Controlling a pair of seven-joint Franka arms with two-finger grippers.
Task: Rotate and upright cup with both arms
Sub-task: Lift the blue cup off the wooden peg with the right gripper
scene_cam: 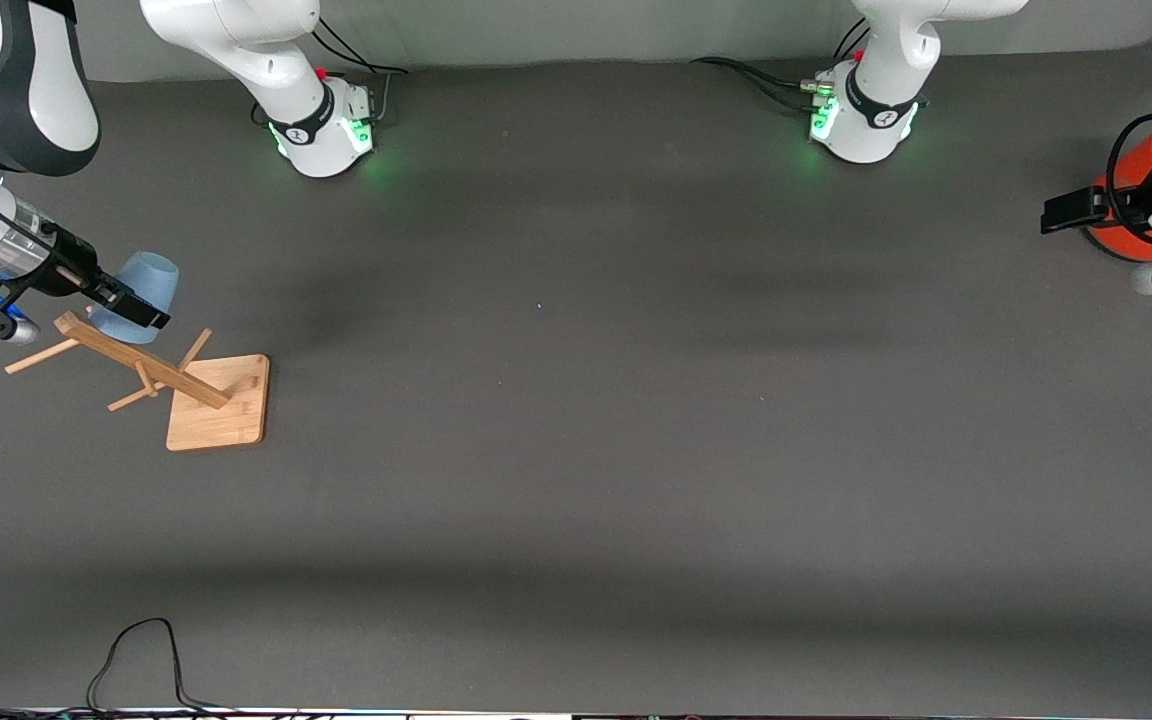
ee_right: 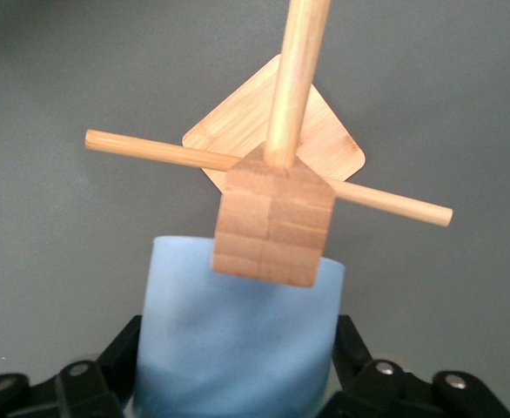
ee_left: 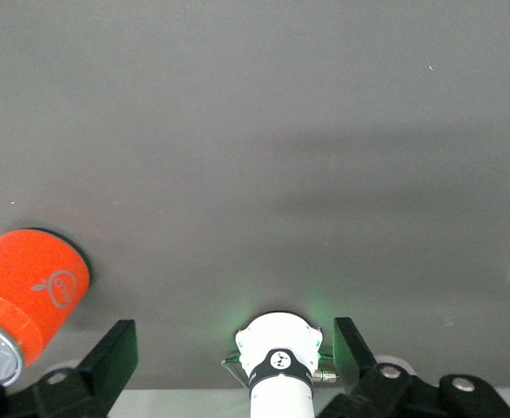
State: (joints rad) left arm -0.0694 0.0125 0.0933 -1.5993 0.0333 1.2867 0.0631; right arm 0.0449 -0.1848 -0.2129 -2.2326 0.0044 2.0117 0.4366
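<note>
The pale-blue cup [scene_cam: 148, 280] is held off the table beside the top of a wooden peg rack [scene_cam: 136, 358], tilted with its narrow end up. My right gripper [scene_cam: 136, 305] is closing on the cup, one finger on each side of its wall. In the right wrist view the cup [ee_right: 238, 348] fills the space between the fingers [ee_right: 120, 348], and the rack's top block [ee_right: 272, 226] is in front of it. My left gripper [scene_cam: 1071, 212] is open and empty above the table at the left arm's end, next to the orange canister [scene_cam: 1131, 180], and waits there [ee_left: 233, 348].
The rack's square wooden base [scene_cam: 221, 402] stands on the table near the right arm's end, with thin pegs [scene_cam: 41, 355] sticking out sideways. The orange canister [ee_left: 33, 292] with a grey lid stands by the left gripper. A black cable [scene_cam: 136, 650] lies at the table's near edge.
</note>
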